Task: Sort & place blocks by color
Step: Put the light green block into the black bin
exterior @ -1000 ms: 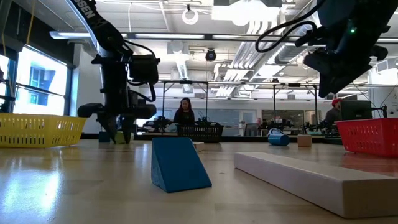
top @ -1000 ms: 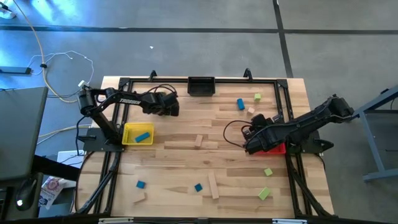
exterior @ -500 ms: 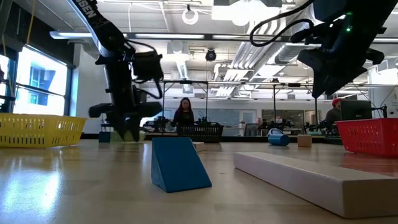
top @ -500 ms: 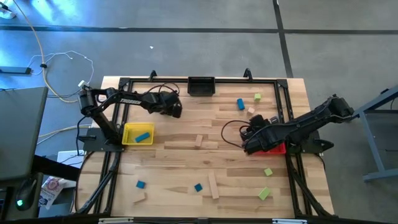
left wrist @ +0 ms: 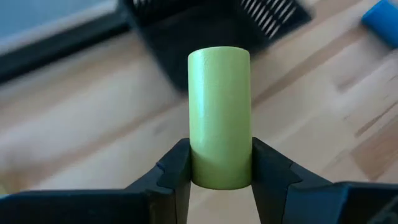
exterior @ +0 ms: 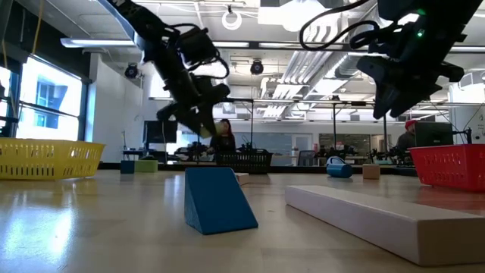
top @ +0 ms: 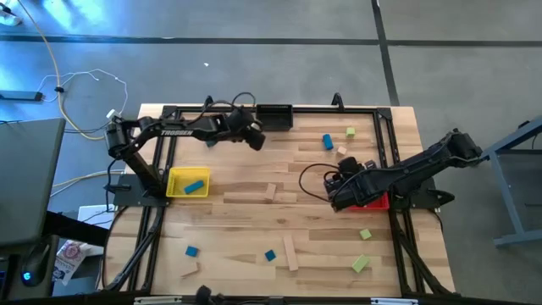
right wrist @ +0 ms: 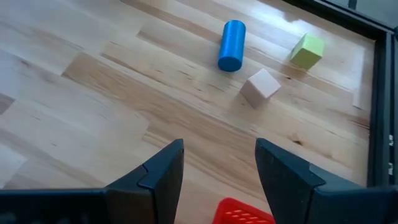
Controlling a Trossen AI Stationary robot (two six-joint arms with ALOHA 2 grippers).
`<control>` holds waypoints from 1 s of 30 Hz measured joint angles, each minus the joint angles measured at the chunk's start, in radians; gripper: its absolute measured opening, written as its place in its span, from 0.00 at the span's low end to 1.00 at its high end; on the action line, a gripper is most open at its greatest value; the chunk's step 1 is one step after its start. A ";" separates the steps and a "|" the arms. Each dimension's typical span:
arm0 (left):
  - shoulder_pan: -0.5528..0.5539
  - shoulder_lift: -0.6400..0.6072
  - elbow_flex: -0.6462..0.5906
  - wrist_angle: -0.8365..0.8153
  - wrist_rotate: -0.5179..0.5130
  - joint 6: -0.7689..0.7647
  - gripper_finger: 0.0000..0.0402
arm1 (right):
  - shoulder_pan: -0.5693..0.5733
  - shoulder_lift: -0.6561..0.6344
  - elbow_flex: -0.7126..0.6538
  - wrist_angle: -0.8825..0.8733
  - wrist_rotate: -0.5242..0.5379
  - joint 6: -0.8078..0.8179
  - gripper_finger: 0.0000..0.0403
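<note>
Wooden table (top: 254, 222), top-down view. Upper centre: left gripper (left wrist: 221, 177) clamped on green cylinder (left wrist: 219, 115), raised beside black bin (top: 273, 117). Centre right: right gripper (right wrist: 217, 168) parted, empty, near red bin (top: 377, 202). Advisable: centre over matching bin before release.

Both arms are dark, nearly black, built of slim jointed links. The left arm (top: 174, 131) carries white lettering along its forearm link, and a black cable loops above its wrist. The right arm (top: 415, 169) has a thin black cable curling out at 9 o'clock from its wrist and a small green light on its wrist housing (exterior: 415, 15). The fingers (right wrist: 158, 171) are matte black, angular wedges.
</note>
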 joint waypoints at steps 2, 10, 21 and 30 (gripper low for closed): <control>0.005 0.000 0.017 0.030 0.006 0.063 0.27 | 0.000 0.000 0.000 0.009 0.000 0.000 0.46; 0.074 -0.001 0.028 0.207 0.143 0.293 0.26 | -0.049 0.000 0.000 0.029 0.017 0.000 0.46; 0.178 0.004 0.028 0.273 0.263 0.528 0.27 | -0.119 0.000 0.000 0.029 0.018 0.000 0.46; 0.194 0.102 0.029 0.400 0.307 0.533 0.27 | -0.162 0.000 0.000 0.032 0.017 -0.004 0.46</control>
